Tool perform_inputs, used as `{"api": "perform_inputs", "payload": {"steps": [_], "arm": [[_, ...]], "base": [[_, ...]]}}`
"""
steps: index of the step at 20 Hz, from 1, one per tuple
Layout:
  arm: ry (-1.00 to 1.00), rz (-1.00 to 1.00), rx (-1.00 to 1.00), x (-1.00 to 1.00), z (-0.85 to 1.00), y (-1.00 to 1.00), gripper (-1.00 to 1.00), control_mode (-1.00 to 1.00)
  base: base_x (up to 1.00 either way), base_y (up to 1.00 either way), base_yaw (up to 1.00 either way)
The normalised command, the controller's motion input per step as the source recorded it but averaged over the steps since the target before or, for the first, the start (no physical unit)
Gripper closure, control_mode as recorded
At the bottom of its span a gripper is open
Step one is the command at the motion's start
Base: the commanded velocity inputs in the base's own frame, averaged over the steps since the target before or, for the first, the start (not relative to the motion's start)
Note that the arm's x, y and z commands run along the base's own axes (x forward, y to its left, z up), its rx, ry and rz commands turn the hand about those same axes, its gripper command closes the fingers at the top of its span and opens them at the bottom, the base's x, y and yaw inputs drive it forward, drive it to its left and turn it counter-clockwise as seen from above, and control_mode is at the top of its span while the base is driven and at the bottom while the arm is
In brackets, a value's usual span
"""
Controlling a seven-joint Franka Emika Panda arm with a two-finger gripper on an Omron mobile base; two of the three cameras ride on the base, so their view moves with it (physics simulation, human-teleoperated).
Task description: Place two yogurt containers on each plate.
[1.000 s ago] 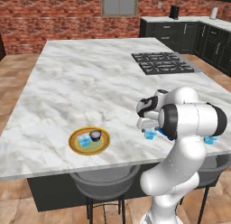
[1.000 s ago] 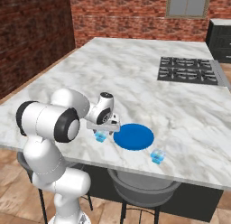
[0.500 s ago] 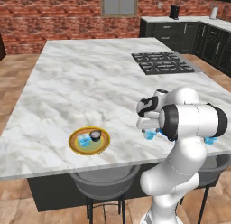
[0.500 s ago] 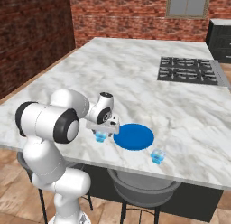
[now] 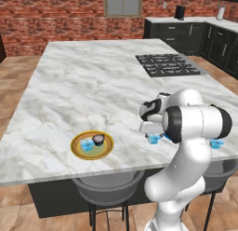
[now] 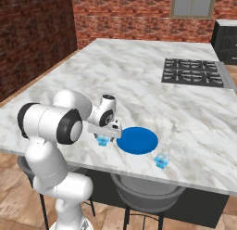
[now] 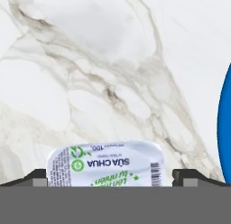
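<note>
My gripper [image 6: 104, 133] hangs open just above the counter, its jaws on either side of a pale blue yogurt container [image 6: 102, 141] left of the solid blue plate [image 6: 137, 140]. The hand view has this container's printed lid [image 7: 106, 163] between my fingertips [image 7: 186, 175], with no contact visible, and the blue plate's edge [image 7: 224, 123] at the right. A second pale blue yogurt container [image 6: 161, 160] stands on the counter beside that plate. The yellow-rimmed plate [image 5: 76, 151] carries one pale blue container [image 5: 86, 145] and one dark container [image 5: 98, 139].
The counter's front edge [image 6: 139, 171] runs close to the blue plate and both loose containers. A black stovetop [image 5: 167, 64] sits at the far right of the island. Two stools [image 5: 108, 187] stand below the front edge.
</note>
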Motion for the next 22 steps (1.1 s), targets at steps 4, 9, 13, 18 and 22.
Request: {"api": "perform_inputs", "payload": {"steps": [4, 9, 13, 18, 22], "arm": [[0.03, 0.00, 0.00, 0.00, -0.14, 0.00, -1.00, -1.00], [0.01, 0.00, 0.00, 0.00, -0.15, 0.00, -1.00, -1.00], [0.01, 0.00, 0.00, 0.00, -0.05, 0.00, 1.00, -1.00], [0.00, 0.00, 0.03, 0.00, 0.03, -0.03, 1.00, -1.00], [0.04, -0.05, 0.01, 0.00, 0.19, -0.36, 1.00, -1.00]], "base": [[0.00, 0.00, 0.00], [0.00, 0.00, 0.00], [0.00, 0.00, 0.00], [0.00, 0.00, 0.00], [0.00, 0.00, 0.00]]}}
